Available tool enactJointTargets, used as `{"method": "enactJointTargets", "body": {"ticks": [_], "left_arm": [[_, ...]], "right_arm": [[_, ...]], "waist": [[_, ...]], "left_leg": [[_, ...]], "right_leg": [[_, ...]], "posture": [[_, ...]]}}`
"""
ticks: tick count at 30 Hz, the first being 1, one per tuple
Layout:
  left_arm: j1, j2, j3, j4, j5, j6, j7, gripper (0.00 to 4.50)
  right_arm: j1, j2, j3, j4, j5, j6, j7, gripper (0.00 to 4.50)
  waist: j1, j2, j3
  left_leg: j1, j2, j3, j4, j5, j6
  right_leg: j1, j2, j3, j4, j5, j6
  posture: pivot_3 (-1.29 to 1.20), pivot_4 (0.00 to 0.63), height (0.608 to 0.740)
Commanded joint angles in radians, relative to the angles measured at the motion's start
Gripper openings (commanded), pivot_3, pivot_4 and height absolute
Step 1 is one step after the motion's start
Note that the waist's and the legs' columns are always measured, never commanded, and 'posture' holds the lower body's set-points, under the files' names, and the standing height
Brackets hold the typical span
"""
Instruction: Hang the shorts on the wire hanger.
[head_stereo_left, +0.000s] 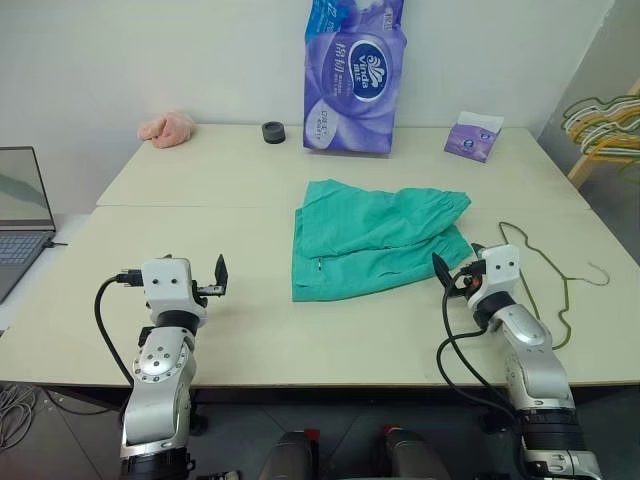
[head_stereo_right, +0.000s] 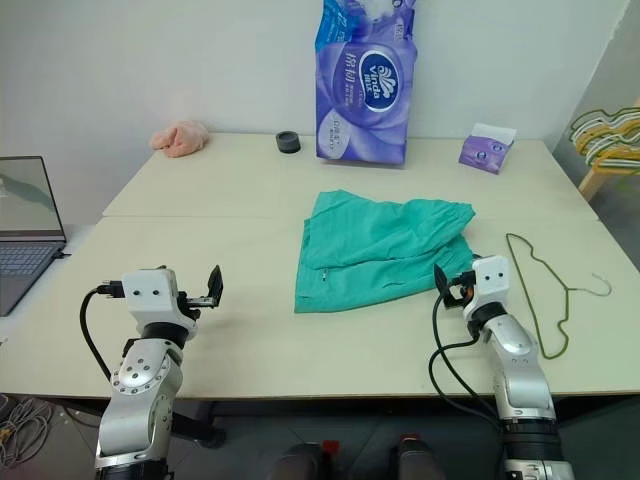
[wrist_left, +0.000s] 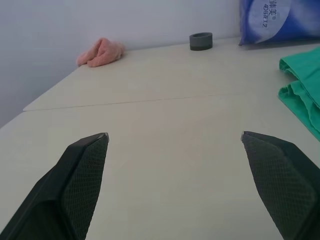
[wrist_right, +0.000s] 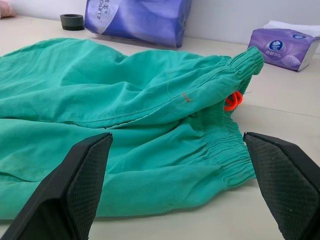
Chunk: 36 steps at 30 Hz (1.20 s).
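Observation:
The teal-green shorts (head_stereo_left: 375, 235) lie flat and crumpled in the middle of the pale table (head_stereo_left: 250, 330), with the gathered waistband (wrist_right: 235, 145) towards the right. The thin olive wire hanger (head_stereo_left: 566, 290) lies flat on the table to the right of them, its hook towards the right edge. My right gripper (wrist_right: 177, 135) is open and level just above the table, pointing at the near right corner of the shorts, with nothing between its fingers. The left gripper (wrist_left: 174, 136) is open over bare table, well to the left of the shorts.
At the back stand a big purple tissue pack (head_stereo_left: 355, 75), a small purple tissue box (head_stereo_left: 473, 135), a dark roll (head_stereo_left: 273, 132) and a pink cloth lump (head_stereo_left: 168, 128). A laptop (head_stereo_left: 20, 215) sits off the left edge. Several coloured hangers (head_stereo_left: 605, 125) hang at the far right.

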Motion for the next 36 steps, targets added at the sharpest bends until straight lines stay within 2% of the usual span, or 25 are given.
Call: {"method": "enactJointTargets", "body": {"ticks": [1, 22, 32, 36], "left_arm": [[-0.008, 0.026, -0.010, -0.039, 0.014, -0.014, -0.020, 4.50], [-0.024, 0.047, -0.028, -0.018, 0.000, -0.035, -0.093, 4.50], [-0.028, 0.036, -0.045, -0.027, -0.097, -0.050, -0.218, 4.50], [-0.029, 0.071, -0.111, -0.040, -0.129, -0.034, -0.329, 4.50]], "right_arm": [[-0.014, -0.006, -0.016, -0.017, 0.007, -0.022, -0.007, 4.47], [0.011, -0.004, -0.018, -0.040, 0.008, -0.023, -0.010, 4.47], [0.038, -0.011, -0.018, -0.077, 0.004, -0.024, -0.011, 4.47], [0.063, -0.040, -0.011, -0.143, 0.068, 0.007, 0.082, 4.47]], "waist": [[0.000, 0.000, 0.000], [-0.001, 0.000, 0.000], [-0.003, 0.000, 0.000], [-0.005, 0.000, 0.000]], "left_leg": [[0.000, 0.000, 0.000, 0.000, 0.000, 0.000], [0.001, 0.000, 0.002, -0.001, 0.000, 0.000], [0.002, 0.000, 0.003, -0.001, 0.000, 0.000], [0.003, 0.000, 0.005, -0.001, 0.000, 0.000]], "right_leg": [[0.000, 0.000, 0.000, 0.000, 0.000, 0.000], [0.000, 0.000, 0.002, 0.000, -0.001, 0.001], [0.000, 0.000, 0.003, 0.000, -0.001, 0.002], [0.000, 0.000, 0.005, 0.000, -0.003, 0.004]], "posture": [[0.07, 0.079, 0.740], [0.04, 0.077, 0.740], [0.00, 0.083, 0.740], [-0.03, 0.087, 0.740]]}}
